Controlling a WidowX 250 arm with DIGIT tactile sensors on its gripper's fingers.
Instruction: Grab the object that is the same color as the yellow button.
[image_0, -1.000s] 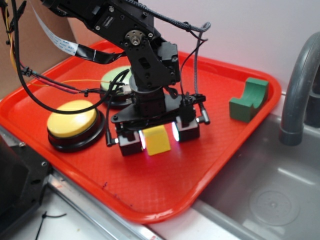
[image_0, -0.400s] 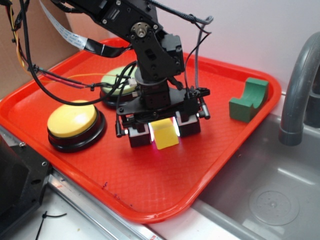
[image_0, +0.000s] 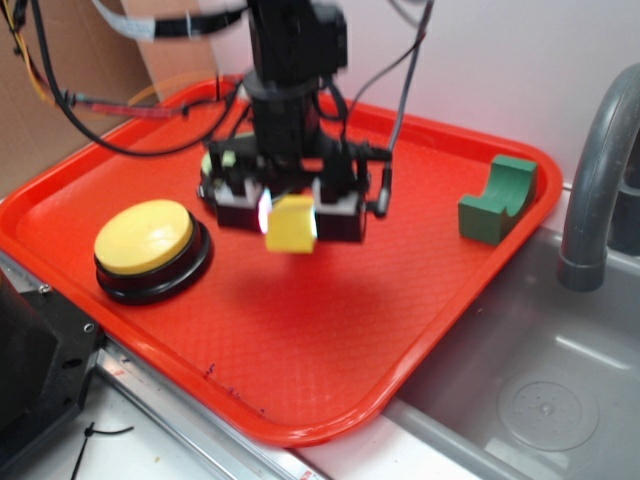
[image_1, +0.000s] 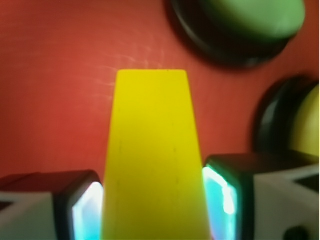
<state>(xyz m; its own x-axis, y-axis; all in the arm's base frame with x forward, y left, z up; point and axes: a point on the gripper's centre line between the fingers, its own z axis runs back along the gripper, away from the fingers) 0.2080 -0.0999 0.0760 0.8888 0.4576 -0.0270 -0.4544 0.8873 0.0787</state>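
The small yellow block (image_0: 291, 223) hangs above the red tray (image_0: 300, 370), clamped between my gripper's (image_0: 290, 212) two glowing pads. In the wrist view the yellow block (image_1: 152, 160) fills the middle, with a lit pad (image_1: 87, 212) pressed against each side. My gripper (image_1: 154, 210) is shut on it. The yellow button (image_0: 144, 235) with its domed top and black base stands on the tray to the left of the gripper, and the yellow button's edge (image_1: 305, 127) shows at the right of the wrist view.
A pale green-topped button (image_1: 255, 17) sits behind the arm, mostly hidden in the exterior view. A green notched block (image_0: 497, 199) stands at the tray's right corner. A grey sink (image_0: 540, 390) and faucet (image_0: 600, 160) lie to the right.
The gripper has risen with the yellow block, lifting it off the tray, and has shifted left and toward the back.
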